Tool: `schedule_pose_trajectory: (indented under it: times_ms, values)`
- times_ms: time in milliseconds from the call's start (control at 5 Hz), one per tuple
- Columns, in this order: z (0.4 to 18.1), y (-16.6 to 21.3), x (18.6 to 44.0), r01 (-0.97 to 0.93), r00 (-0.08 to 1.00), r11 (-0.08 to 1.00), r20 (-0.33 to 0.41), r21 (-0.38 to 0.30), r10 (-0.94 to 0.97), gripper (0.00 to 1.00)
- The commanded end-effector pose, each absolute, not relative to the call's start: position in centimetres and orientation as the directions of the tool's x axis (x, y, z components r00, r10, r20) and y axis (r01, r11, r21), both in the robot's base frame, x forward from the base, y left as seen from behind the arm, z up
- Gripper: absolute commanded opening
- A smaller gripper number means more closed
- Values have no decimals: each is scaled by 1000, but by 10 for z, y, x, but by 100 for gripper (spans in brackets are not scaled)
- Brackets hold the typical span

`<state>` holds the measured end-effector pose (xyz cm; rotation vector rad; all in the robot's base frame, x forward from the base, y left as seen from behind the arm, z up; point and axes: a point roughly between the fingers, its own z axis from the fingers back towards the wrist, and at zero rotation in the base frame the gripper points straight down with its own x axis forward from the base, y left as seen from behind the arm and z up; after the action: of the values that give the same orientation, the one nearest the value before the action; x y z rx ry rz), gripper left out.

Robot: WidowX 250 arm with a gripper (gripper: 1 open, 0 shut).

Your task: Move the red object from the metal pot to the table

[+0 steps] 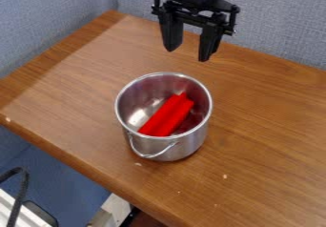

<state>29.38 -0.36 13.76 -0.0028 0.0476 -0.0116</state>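
The red object (169, 115), a bright red bar, lies slanted inside the metal pot (163, 116), which stands near the front middle of the brown wooden table (76, 78). A thin wire handle (151, 154) hangs at the pot's front side. My gripper (189, 43) hovers above and behind the pot, its two dark fingers (170, 35) pointing down and spread apart with nothing between them. It is open and well clear of the pot's rim.
A blue-grey wall runs behind the table. The table's dark rounded edge (76, 169) cuts diagonally at the lower left, with floor and a black cable (15, 188) below it.
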Motion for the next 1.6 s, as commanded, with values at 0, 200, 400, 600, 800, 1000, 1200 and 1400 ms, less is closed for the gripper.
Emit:
schedule_pose_trajectory:
  times_ms: [0, 200, 400, 600, 800, 1000, 1200, 1400]
  values:
    - [131, -4, 291, 27, 997, 1000, -67, -4, -27, 100]
    - [119, -4, 278, 103, 991, 995, -90, 1, -102, 100]
    - [111, -2, 263, 161, 984, 987, -79, 28, -158, 100]
    - [102, -3, 247, 205, 976, 978, -76, 36, -202, 100]
    - [94, -4, 239, 220, 975, 974, -54, 44, -218, 100]
    - [83, -2, 241, 219, 975, 974, -35, 49, -218, 0]
    - [79, -1, 243, 219, 976, 974, -28, 51, -217, 0]
    - [78, -1, 244, 215, 976, 975, -29, 50, -214, 0]
